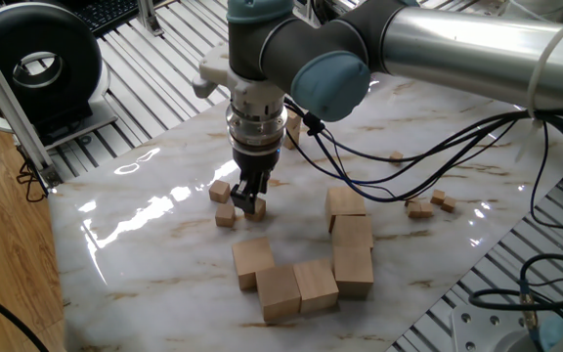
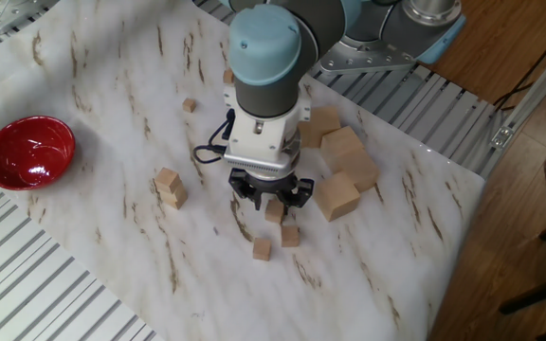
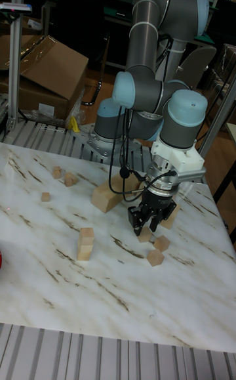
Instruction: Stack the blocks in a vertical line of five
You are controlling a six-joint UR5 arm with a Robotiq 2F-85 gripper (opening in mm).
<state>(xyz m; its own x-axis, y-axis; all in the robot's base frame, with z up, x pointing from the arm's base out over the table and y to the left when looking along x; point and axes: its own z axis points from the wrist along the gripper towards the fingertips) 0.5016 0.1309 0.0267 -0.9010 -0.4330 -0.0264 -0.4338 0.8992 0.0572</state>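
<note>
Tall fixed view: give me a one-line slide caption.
UR5 gripper down at a small block, two loose blocks beside it, a two-block stack nearby.

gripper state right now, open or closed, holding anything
Gripper: low over the table, fingers around a small block; whether it is clamped shut on it cannot be told.

The arm reaches out over the table and bends at the wrist so the gripper points straight down, fingertips low near the surface, jaws drawn close together around something small
</note>
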